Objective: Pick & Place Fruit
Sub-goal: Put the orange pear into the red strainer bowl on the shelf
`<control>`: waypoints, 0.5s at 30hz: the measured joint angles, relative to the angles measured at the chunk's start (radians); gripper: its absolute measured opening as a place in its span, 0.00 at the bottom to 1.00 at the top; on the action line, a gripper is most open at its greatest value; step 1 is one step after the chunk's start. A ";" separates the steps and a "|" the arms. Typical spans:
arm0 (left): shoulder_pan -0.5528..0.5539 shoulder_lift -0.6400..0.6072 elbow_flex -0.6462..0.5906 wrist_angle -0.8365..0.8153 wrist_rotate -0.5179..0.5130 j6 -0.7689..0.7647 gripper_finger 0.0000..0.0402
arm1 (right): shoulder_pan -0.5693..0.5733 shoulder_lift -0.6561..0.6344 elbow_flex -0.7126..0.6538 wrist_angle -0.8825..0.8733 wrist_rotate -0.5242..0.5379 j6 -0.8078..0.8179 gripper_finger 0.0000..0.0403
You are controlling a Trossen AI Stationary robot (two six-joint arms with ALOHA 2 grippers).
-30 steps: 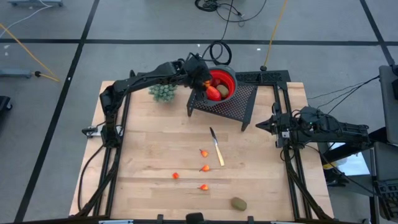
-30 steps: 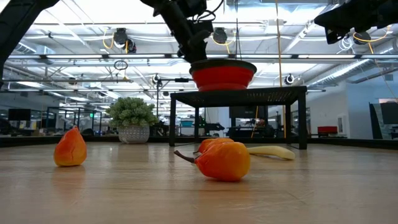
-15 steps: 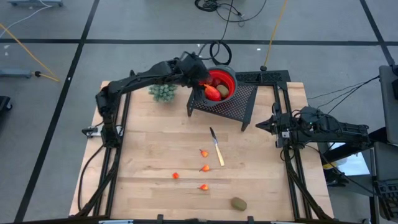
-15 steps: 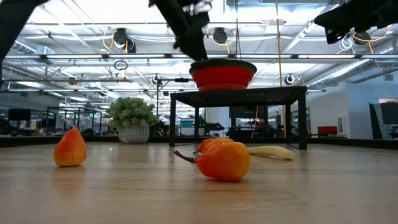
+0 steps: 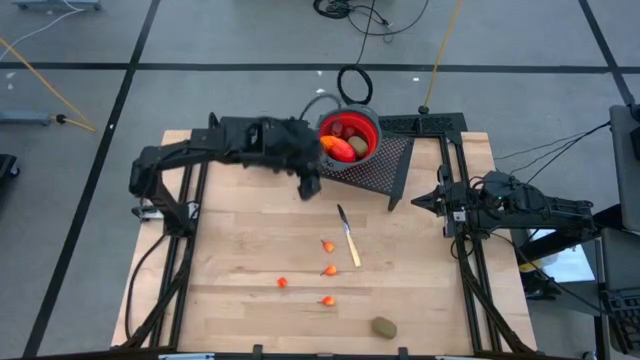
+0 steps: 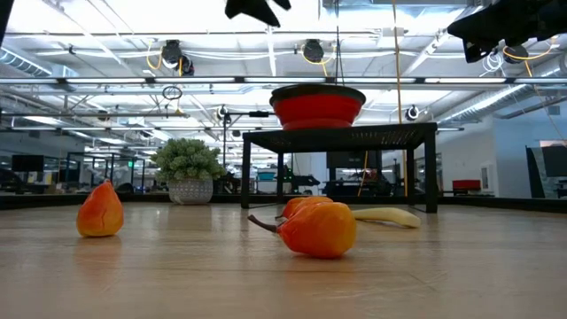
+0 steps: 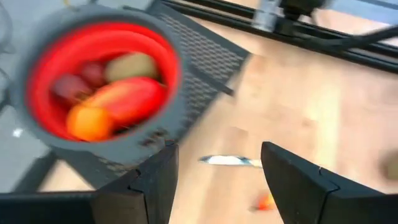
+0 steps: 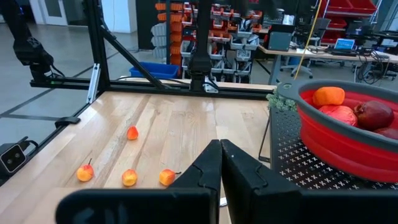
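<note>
Your left gripper (image 5: 309,187) hangs over the wooden table (image 5: 240,290), just off the near-left corner of the black mesh stand (image 5: 385,168), with its 2 dark, blocky fingers (image 7: 155,186) spread apart and nothing between them. Your right gripper (image 8: 221,163) waits at the table's right edge, its fingers pressed together on nothing.

The red bowl (image 5: 368,128) has a smooth round wall and a grey rim, and it sits on the perforated top of the stand at the table's far edge. Inside it you can see 5 pieces of fruit: a glossy red-orange oblong (image 7: 127,98), a round orange piece (image 7: 87,122), 2 dark red balls (image 7: 68,87) and a matte brownish-green oval (image 7: 130,65).

Out on the planks lie 4 tiny orange-red fruits, pear-shaped with thin stems: 1 (image 5: 327,246) just left of the knife, 1 (image 5: 330,270) a little nearer, 1 (image 5: 282,283) toward the middle, and 1 (image 5: 327,300) closest to the near edge. A second brownish-green oval (image 5: 383,327) rests alone near the near edge, right of centre.

The slim knife (image 5: 348,236) lies flat near the table's centre, dark blade pointing toward the stand and pale yellow handle toward the near edge. In the low view a knobbly pale green bunch (image 6: 188,159) shows beyond the fruit, left of the stand.
</note>
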 joint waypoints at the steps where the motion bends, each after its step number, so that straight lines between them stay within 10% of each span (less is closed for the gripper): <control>1: -0.025 0.000 0.000 -0.010 0.000 -0.021 0.57 | 0.000 0.000 0.000 0.000 0.000 0.000 0.01; 15: -0.273 0.040 -0.001 -0.119 -0.104 -0.358 0.57 | 0.000 0.000 0.000 0.000 0.000 0.000 0.01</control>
